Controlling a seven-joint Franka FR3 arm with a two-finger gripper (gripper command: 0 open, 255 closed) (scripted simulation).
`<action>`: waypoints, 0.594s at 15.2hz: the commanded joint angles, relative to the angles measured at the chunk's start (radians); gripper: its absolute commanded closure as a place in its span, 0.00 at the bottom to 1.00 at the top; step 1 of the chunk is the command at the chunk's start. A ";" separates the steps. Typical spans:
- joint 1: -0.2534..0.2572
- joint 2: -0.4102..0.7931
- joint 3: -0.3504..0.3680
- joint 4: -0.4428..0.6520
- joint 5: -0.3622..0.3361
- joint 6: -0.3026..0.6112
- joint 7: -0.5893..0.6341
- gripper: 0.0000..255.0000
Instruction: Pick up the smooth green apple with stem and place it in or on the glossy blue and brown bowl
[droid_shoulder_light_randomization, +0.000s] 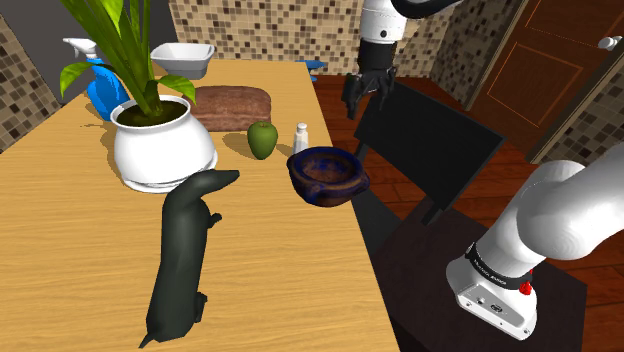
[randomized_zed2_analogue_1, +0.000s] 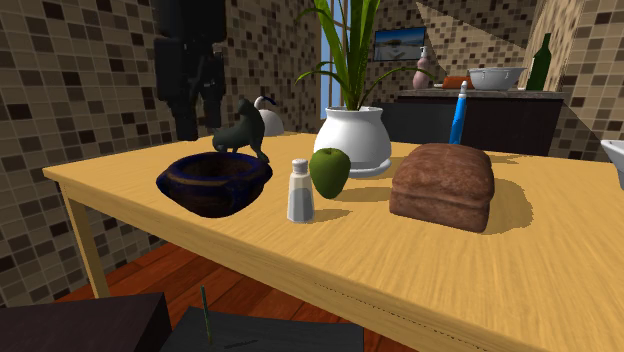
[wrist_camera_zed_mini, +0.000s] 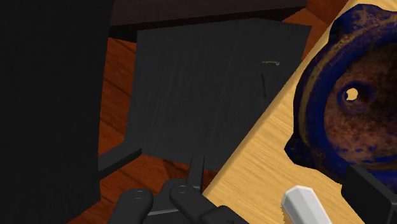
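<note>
- Jaws: my gripper (droid_shoulder_light_randomization: 366, 97) hangs in the air off the table's (droid_shoulder_light_randomization: 290, 300) right edge, above the dark stand and floor. The fingers stand apart with nothing between them (open and empty, in both the shoulder and wrist views).
- Target: the green apple (droid_shoulder_light_randomization: 262, 139) sits upright on the table, well apart from me. In the shoulder view it lies between the white plant pot (droid_shoulder_light_randomization: 160, 150) on its left and the small shaker (droid_shoulder_light_randomization: 300, 137) just beside it on the right. The brown loaf (droid_shoulder_light_randomization: 232, 107) is close behind it on the far side.
- Destination: the blue and brown bowl (droid_shoulder_light_randomization: 318, 190) sits to the near right of the apple, by the table edge. It is empty as far as I can see.
- Handling, my estimate: rigid, round and moderately light, so it won't crush under a firm squeeze. The skin looks smooth and glossy (expect it to squirt out if pinched off-centre).
- Where to hold: come down from above and close across the widest belly, keeping clear of the stem end at the top.
- Clearance: the shaker is the tightest neighbour. I would set the fingers on the apple's near and far sides, not left and right, to avoid tipping it.
</note>
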 joint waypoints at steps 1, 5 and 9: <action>0.005 0.068 0.021 0.043 0.013 0.021 0.046 0.00; 0.017 0.212 0.058 0.154 0.029 0.048 0.136 0.00; 0.032 0.362 0.086 0.287 0.032 0.061 0.223 0.00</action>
